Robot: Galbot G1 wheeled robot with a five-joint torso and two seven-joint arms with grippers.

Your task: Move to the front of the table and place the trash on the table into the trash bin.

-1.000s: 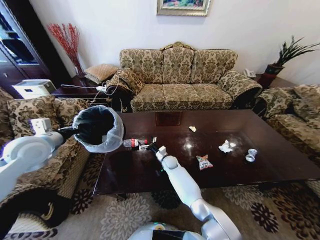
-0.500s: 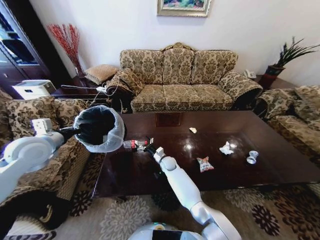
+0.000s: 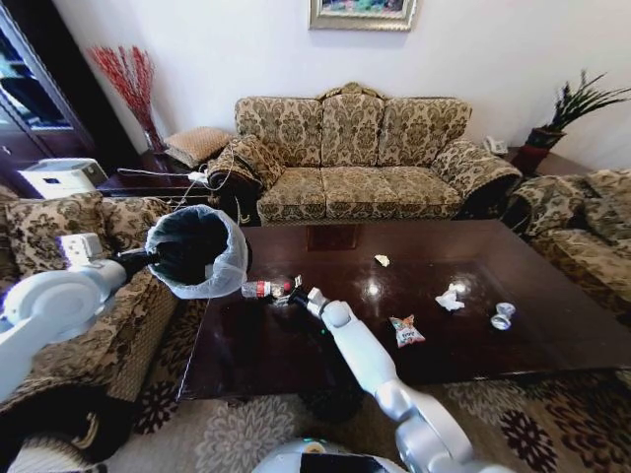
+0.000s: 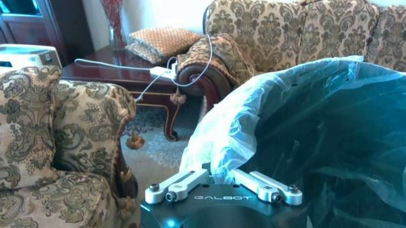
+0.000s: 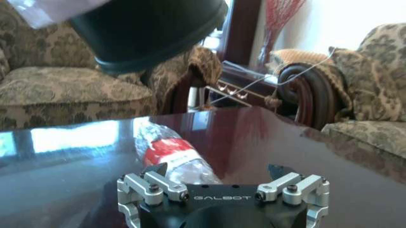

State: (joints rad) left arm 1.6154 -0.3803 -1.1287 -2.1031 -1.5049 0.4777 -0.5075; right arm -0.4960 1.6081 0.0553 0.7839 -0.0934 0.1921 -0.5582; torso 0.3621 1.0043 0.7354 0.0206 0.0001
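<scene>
Head view: left gripper (image 3: 148, 260) pinches the round black bin with white liner (image 3: 197, 251) beside the dark glossy wooden table (image 3: 296, 345), ready for the clear red-labelled bottle (image 3: 262, 289) that the right gripper (image 3: 298, 293), fingers spread, reaches

bare table (image 3: 296, 345) around bottle (image 3: 261, 289), bin (image 3: 197, 251) just beside

Bright, even room light — glare on the glossy table (image 3: 296, 345), edges warped.

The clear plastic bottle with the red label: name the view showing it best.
Right wrist view: the clear plastic bottle with the red label lies close ahead, label plain. The head view shows it small on the table's left side; the left wrist view looks at the bin instead.
</scene>
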